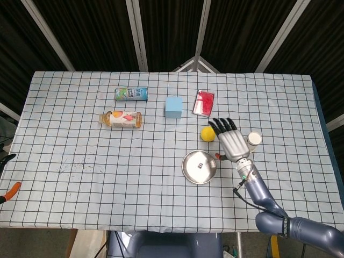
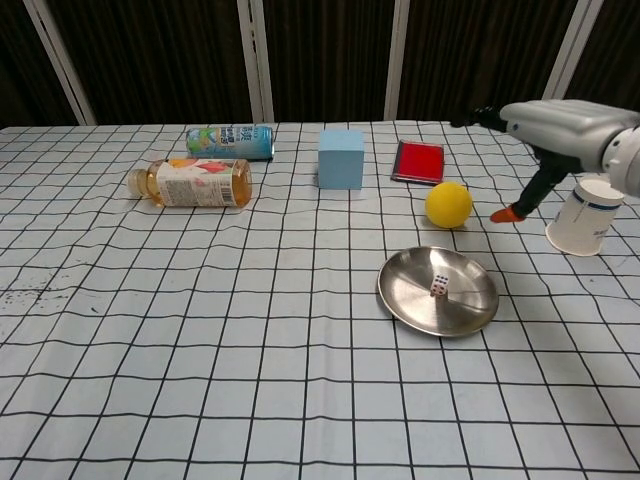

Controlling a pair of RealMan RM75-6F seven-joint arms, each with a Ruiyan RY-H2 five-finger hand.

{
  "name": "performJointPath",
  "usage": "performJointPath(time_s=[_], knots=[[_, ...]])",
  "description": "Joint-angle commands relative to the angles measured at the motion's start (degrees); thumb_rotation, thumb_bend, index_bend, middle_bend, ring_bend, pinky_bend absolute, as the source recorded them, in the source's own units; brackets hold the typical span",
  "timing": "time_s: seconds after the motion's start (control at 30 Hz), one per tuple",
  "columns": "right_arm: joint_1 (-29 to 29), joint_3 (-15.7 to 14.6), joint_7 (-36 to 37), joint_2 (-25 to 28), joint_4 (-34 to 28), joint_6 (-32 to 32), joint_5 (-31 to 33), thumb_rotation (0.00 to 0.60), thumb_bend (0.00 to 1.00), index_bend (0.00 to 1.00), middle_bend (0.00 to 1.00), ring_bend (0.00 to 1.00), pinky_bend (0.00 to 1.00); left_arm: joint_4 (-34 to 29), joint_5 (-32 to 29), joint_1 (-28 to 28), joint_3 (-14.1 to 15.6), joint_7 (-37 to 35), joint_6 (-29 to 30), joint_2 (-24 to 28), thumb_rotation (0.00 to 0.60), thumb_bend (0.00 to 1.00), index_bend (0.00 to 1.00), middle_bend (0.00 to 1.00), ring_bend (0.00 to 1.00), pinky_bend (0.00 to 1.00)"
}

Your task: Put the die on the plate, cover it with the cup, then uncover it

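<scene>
So the first step looks done: the die sits loose on the plate, a small white cube with dark pips near the middle of the steel dish, and nothing is touching it. The right hand is raised off the table with its fingers spread flat and apart and nothing in its grasp; in the chest view its orange-tipped thumb points down toward the cloth, clear of everything. Relative to that hand, the plate lies below and to its left side in the head view, close but apart, and the cup stands just beside it on the opposite side, upright on its mouth with its base up, so near in the head view that the hand partly overlaps it; I cannot tell whether they touch. A yellow ball rests near the fingertips, between hand and plate but off to the far side, and it may crowd any sweep across. Left to do, by my reading: take hold of the cup, carry it over the plate, set it down over the die, then lift it away again. The cup is not yet grasped. The left hand shows only at the left edge of the head view.
</scene>
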Motion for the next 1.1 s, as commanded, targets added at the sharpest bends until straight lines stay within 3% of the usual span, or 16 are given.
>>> performJointPath(time_s=[0.03,0.23,0.67,1.1], knots=[[-0.46,0.97,1.11,2.06,2.50,-1.33,3.36,0.600,0.19,0.07,0.07,0.04,0.00,-0.04,-0.05,0.01,-0.03,0.06,0.01,-0.02,0.600,0.38,0.18,0.00,0.00,0.02],[-1.22,-0.84,1.64,5.18,3.09,-4.91,6.11,0.600,0.19,0.12,0.08,0.04,0.00,-0.12,-0.25,0.03,-0.13,0.22,0.00,-0.06,0.600,0.38,0.18,0.00,0.00,0.02],[-1.58,-1.56,4.14,6.44,7.59,-5.41,6.20,0.600,0.19,0.34,0.25,0.09,0.00,-0.30,-0.78,-0.13,-0.29,0.50,-0.59,-0.11,0.600,0.38,0.19,0.00,0.00,0.02],[-0.67,-2.27,3.62,7.57,8.69,-7.72,7.60,0.600,0.19,0.35,0.27,0.09,0.00,-0.46,-0.64,-0.23,-0.17,1.22,-0.84,-0.25,0.600,0.38,0.19,0.00,0.00,0.02]])
